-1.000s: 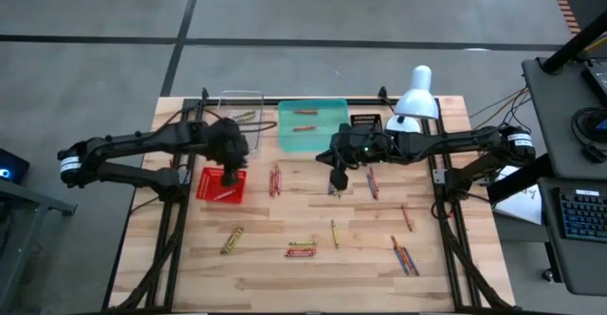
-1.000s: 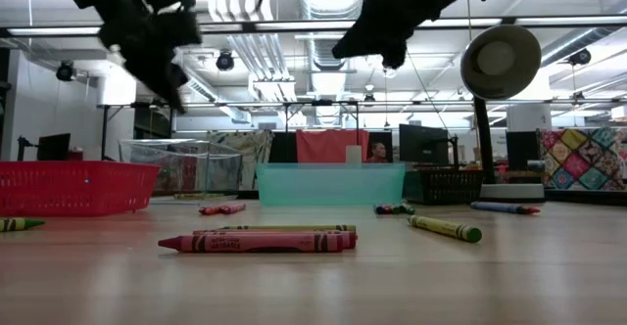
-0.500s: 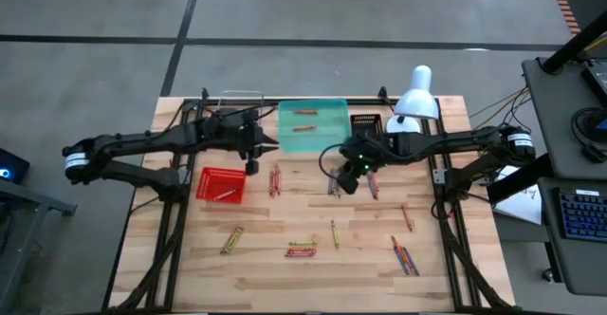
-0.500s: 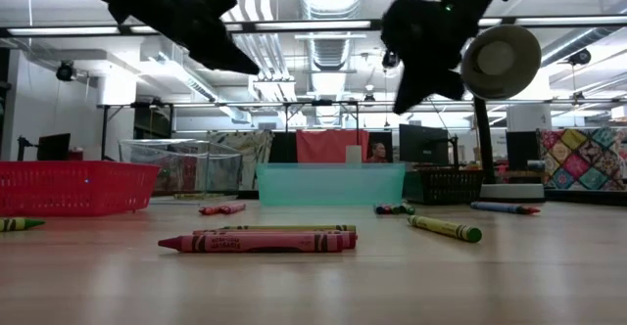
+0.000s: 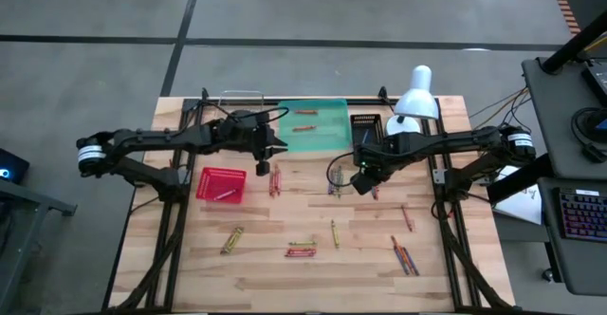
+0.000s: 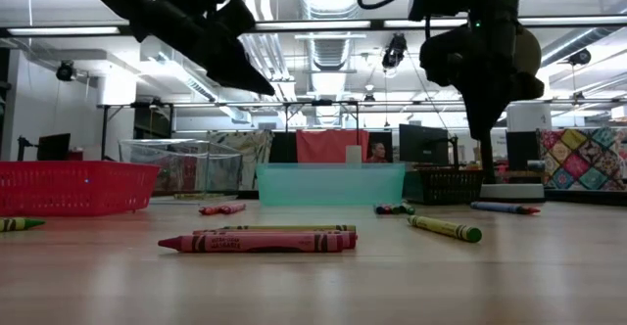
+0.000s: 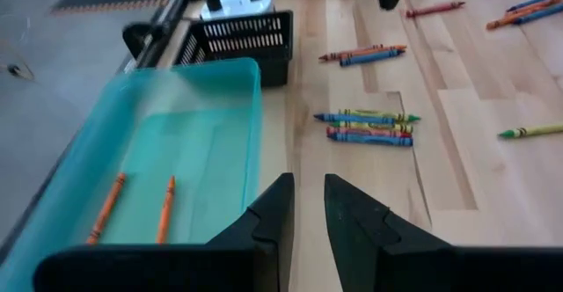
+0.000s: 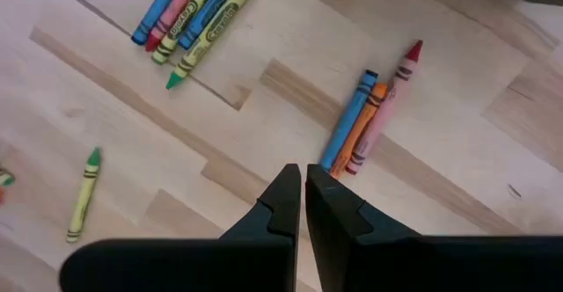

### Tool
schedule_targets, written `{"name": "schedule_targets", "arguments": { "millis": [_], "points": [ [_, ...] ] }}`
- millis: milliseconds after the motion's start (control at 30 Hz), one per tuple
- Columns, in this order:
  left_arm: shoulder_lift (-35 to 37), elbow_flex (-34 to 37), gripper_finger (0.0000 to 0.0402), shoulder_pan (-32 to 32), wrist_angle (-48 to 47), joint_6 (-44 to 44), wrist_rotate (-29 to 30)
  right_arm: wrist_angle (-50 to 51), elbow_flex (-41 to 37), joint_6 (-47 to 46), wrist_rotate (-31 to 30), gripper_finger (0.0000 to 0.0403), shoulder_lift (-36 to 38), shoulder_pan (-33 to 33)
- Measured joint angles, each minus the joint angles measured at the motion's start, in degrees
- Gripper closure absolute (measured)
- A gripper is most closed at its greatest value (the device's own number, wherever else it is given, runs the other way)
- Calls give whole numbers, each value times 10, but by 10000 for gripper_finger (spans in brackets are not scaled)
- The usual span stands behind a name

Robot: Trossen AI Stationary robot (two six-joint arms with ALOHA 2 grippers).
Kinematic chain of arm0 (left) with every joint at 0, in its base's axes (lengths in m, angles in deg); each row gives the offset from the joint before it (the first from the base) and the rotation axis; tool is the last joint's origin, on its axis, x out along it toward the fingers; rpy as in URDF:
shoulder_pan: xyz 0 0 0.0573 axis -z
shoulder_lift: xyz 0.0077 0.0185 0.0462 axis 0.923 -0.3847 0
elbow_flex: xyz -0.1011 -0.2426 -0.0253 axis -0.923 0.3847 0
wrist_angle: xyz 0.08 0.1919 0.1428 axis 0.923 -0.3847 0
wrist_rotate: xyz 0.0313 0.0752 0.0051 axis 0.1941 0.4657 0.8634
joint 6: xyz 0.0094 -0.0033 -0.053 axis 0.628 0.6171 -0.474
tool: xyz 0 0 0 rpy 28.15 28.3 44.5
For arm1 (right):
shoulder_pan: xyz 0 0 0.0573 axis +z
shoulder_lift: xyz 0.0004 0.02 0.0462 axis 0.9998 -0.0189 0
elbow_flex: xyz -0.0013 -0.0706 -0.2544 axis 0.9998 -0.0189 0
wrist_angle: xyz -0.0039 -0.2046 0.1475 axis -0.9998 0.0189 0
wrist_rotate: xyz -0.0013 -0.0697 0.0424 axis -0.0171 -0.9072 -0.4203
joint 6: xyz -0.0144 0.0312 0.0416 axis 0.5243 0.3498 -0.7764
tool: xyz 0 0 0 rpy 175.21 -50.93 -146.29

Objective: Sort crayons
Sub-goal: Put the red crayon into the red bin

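High view shows your left gripper point(image 5: 263, 168) near the frame's centre, beside the teal tray point(image 5: 334, 142) that already holds two orange crayons point(image 7: 136, 208); its fingers stand slightly parted and carry nothing. Your right gripper point(image 5: 360, 184) hangs right of centre, pinched together and empty, just over the red, orange and blue crayons point(image 8: 368, 120), likely lining up a pick; other crayons lie scattered across the lower table point(image 5: 190, 258).

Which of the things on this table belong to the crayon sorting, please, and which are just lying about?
Part of the job:
- crayons loose on the wood
- teal tray, two orange crayons inside
- red basket, one crayon inside
- clear bin
- black mesh basket

Just lying about:
- white lamp
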Motion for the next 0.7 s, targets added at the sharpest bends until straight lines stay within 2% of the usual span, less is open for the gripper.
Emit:
{"name": "schedule_targets", "arguments": {
  "millis": [300, 533, 700],
  "points": [
    [-5, -1, 353, 0, 15, 14, 0, 25, -3, -18, 6, 390, 0, 5],
    [-5, -1, 353, -1, 15, 14, 0, 136, -33, -96, 76, 390, 0, 47],
    [-5, -1, 353, -1, 21, 17, 0, 145, -58, -125, 99, 390, 0, 88]
  ]
}}
